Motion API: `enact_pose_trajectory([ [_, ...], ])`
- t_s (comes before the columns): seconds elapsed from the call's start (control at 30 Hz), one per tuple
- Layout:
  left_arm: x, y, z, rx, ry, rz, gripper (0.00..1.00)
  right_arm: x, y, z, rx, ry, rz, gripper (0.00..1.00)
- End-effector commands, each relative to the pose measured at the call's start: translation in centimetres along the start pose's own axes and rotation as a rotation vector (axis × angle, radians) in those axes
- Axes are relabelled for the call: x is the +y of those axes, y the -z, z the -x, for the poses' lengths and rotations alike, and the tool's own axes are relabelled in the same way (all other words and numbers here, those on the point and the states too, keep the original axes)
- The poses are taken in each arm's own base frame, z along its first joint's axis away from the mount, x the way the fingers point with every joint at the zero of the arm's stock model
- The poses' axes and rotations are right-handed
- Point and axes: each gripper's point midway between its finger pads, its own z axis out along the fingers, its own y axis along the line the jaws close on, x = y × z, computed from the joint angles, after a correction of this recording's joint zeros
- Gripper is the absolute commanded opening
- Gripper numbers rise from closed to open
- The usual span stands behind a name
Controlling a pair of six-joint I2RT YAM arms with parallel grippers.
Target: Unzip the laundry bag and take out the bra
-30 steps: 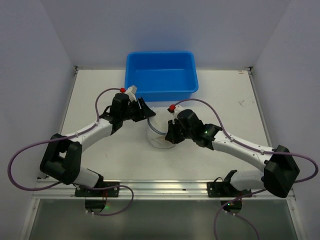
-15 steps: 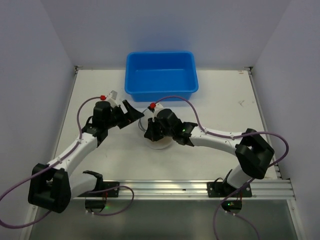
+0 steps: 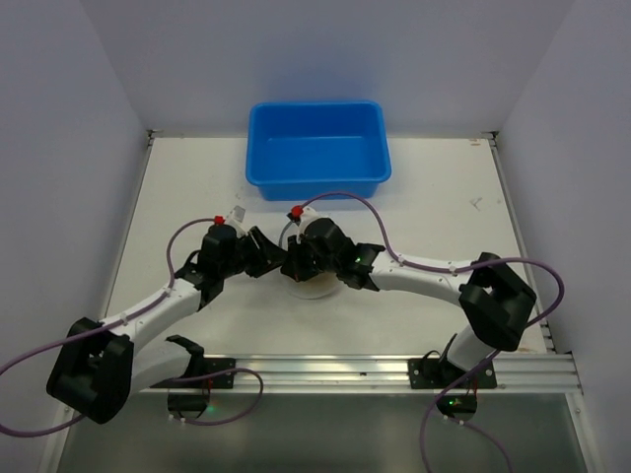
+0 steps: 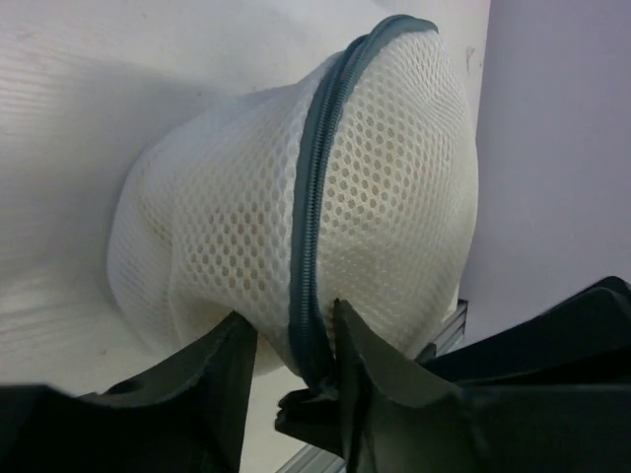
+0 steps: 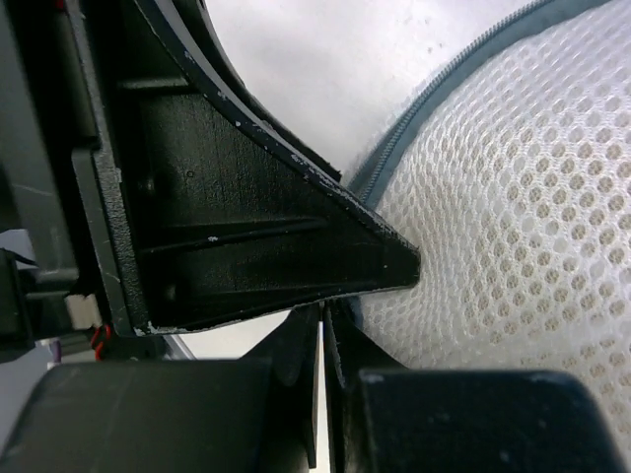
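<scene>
The laundry bag [image 3: 317,287], a white domed mesh pouch, lies mid-table, mostly hidden under my right arm. In the left wrist view the bag [image 4: 394,197] fills the frame, its grey-blue zip [image 4: 311,197] shut. My left gripper [image 4: 289,330] is closing on the bag's near edge, one finger on either side of the zip; from above it [image 3: 274,261] is at the bag's left. My right gripper [image 5: 323,315] is shut at the zip's end, beside the mesh [image 5: 513,217]; the pull is hidden between its tips [image 4: 306,414]. From above it [image 3: 294,268] meets the left gripper. No bra shows.
A blue rectangular plastic tub [image 3: 317,106] stands at the back of the table behind the bag. The left gripper's finger [image 5: 246,227] crosses close in front of the right wrist camera. Purple cables loop off both arms.
The left gripper has swung toward me at the bag and is closing on its edge. The right gripper and the bag shifted left earlier and that gripper is still moving slowly.
</scene>
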Motion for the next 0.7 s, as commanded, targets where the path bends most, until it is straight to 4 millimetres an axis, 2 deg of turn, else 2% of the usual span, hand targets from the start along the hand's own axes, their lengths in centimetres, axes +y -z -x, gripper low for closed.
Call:
enact_pose_trajectory([
  [0.0, -2.1, -0.7, 0.8, -0.028, -0.011, -0.064, 0.36, 1.4, 0.1, 2.2, -0.07, 0.027, 0.027, 0.0],
  [0.07, -1.9, -0.8, 1.2, -0.043, -0.017, -0.041, 0.15, 0.8, 0.8, 1.8, -0.053, 0.046, 0.001, 0.0],
  [0.1, -1.8, -0.8, 1.3, -0.051, -0.021, -0.033, 0.0, 0.2, 1.3, 1.2, -0.03, 0.058, -0.029, 0.0],
  [0.13, -1.8, -0.7, 1.8, -0.069, -0.027, -0.022, 0.0, -0.6, 1.7, 0.5, -0.009, 0.068, -0.057, 0.0],
  [0.17, -1.4, -0.6, 1.9, -0.076, -0.036, -0.006, 0.0, -1.2, 2.6, 0.8, -0.022, 0.09, -0.084, 0.0],
  [0.23, -1.1, -0.5, 2.1, -0.081, -0.041, 0.009, 0.0, -3.3, 3.8, -1.0, 0.027, 0.1, -0.143, 0.0],
  [0.27, -1.0, -0.5, 2.4, -0.088, -0.048, 0.013, 0.0, -4.1, 5.0, -0.6, 0.009, 0.094, -0.16, 0.0],
  [0.3, -0.9, -0.4, 2.6, -0.09, -0.05, 0.017, 0.0, -5.1, 5.8, -1.2, 0.027, 0.089, -0.186, 0.0],
  [0.33, -0.7, -0.4, 2.7, -0.091, -0.049, 0.02, 0.0, -6.5, 6.5, -2.7, 0.055, 0.084, -0.214, 0.0],
  [0.37, -0.5, -0.3, 3.1, -0.098, -0.056, 0.026, 0.0, -7.8, 7.2, -2.7, 0.049, 0.066, -0.241, 0.0],
  [0.4, -0.4, -0.3, 3.2, -0.094, -0.059, 0.027, 0.0, -8.3, 8.5, -2.6, 0.04, 0.057, -0.253, 0.0],
  [0.43, -0.4, -0.3, 3.3, -0.094, -0.062, 0.026, 0.0, -9.4, 9.0, -3.7, 0.057, 0.053, -0.279, 0.0],
  [0.47, -0.4, -0.3, 3.6, -0.096, -0.08, 0.027, 0.0, -10.2, 9.5, -3.6, 0.051, 0.048, -0.298, 0.0],
  [0.57, -0.7, -1.0, 3.9, -0.053, -0.137, 0.028, 0.0, -10.6, 10.7, -3.9, 0.062, 0.067, -0.316, 0.0],
  [0.6, -2.0, -1.2, 4.6, -0.052, -0.166, 0.002, 0.0, -10.3, 10.7, -4.0, 0.075, 0.067, -0.303, 0.0],
  [0.67, -2.9, -1.8, 4.7, -0.005, -0.214, -0.02, 0.0, -9.0, 10.2, -3.3, 0.072, 0.063, -0.243, 0.0],
])
